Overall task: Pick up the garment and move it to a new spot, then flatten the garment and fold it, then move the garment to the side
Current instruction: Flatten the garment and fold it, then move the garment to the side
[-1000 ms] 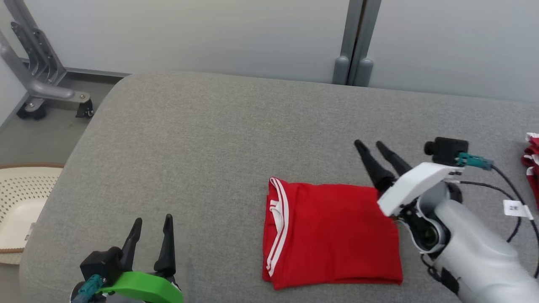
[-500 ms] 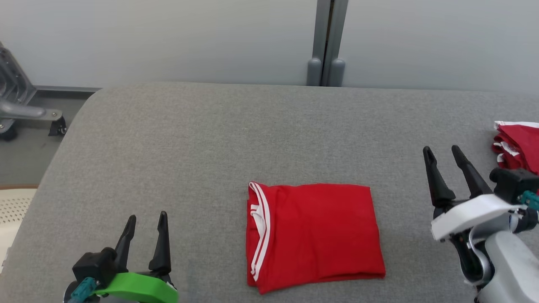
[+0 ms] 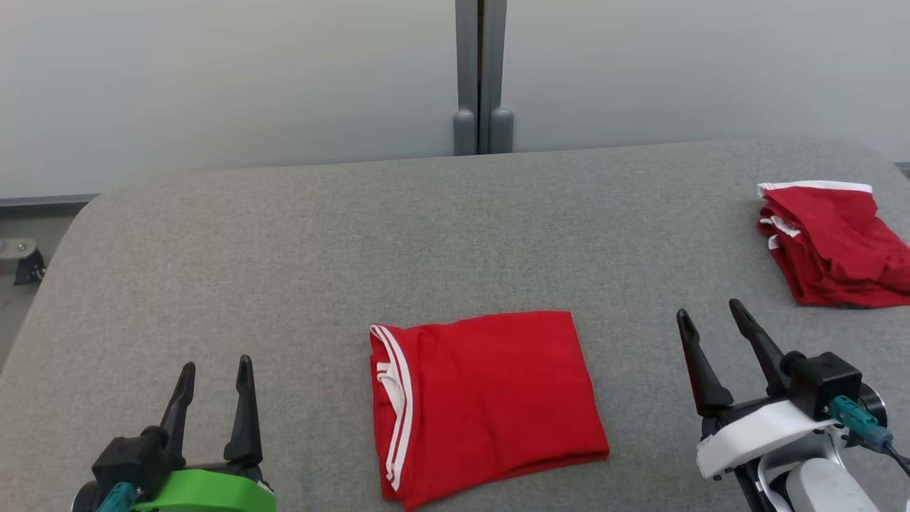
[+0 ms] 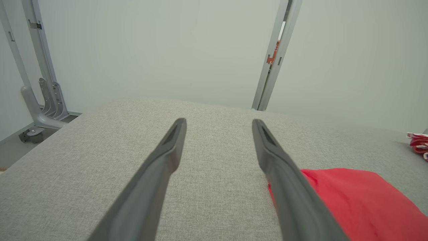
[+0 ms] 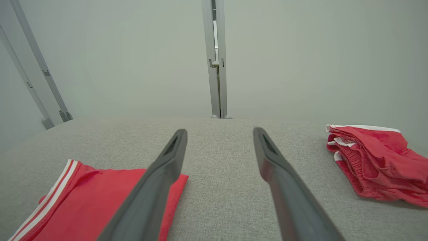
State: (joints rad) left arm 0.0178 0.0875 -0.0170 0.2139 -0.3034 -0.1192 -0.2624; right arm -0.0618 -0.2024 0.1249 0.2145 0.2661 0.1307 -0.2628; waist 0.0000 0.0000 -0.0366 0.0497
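A red garment (image 3: 483, 402) with white stripes along its left edge lies folded into a flat rectangle on the grey padded table (image 3: 426, 235). It shows low right in the left wrist view (image 4: 361, 204) and low left in the right wrist view (image 5: 87, 201). My left gripper (image 3: 213, 373) hovers open at the lower left, well to the left of the garment, with nothing between its fingers. My right gripper (image 3: 711, 320) stands open at the lower right, a short way right of the garment, also holding nothing.
A pile of red clothes with white trim (image 3: 828, 242) lies at the table's far right, also seen in the right wrist view (image 5: 374, 164). A grey post (image 3: 481, 78) stands against the pale wall behind the table. A metal frame on castors (image 4: 36, 87) stands off the table's left end.
The head camera has swung right, shifting the whole scene left. My right gripper has pulled away from the garment's right edge and come down to the lower right. The garment lies as before.
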